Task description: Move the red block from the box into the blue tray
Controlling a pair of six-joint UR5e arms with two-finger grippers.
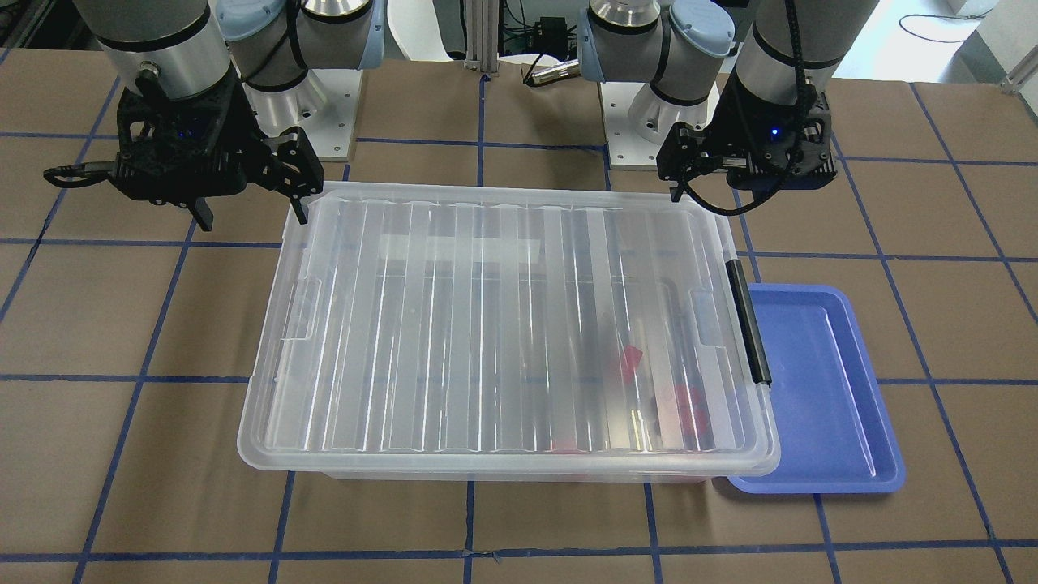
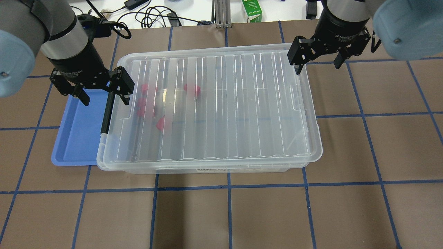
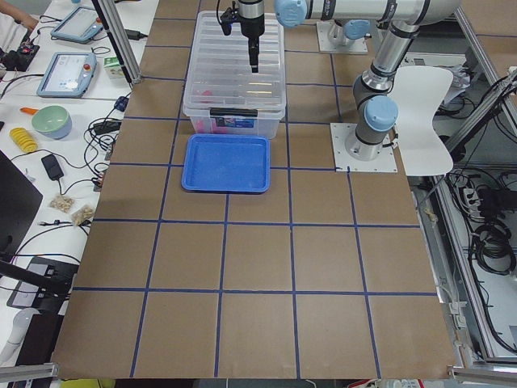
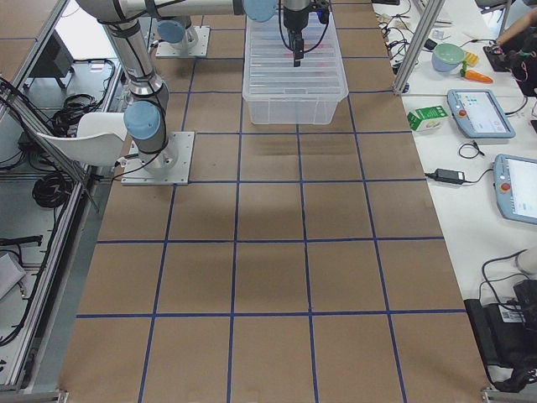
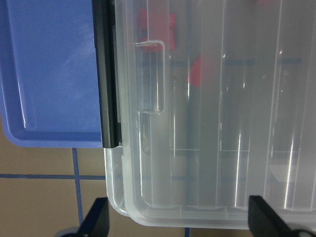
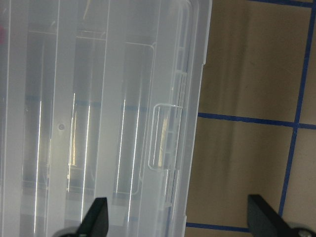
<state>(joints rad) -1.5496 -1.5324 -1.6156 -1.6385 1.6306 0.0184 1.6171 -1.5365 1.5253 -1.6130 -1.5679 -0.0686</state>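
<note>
Table's far edge: box lid [image 2: 242, 103] shut over red blocks [image 2: 192, 89]. Both left gripper [image 2: 105, 100] and right gripper [image 2: 317, 68] spread, empty; best unclip black latch [image 2: 106, 114] first, then lift evenly.

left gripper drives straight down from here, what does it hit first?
Most likely the box lid, at its corner edge beside the black latch bar. The left gripper hangs open above that corner; it is still high up.
</note>
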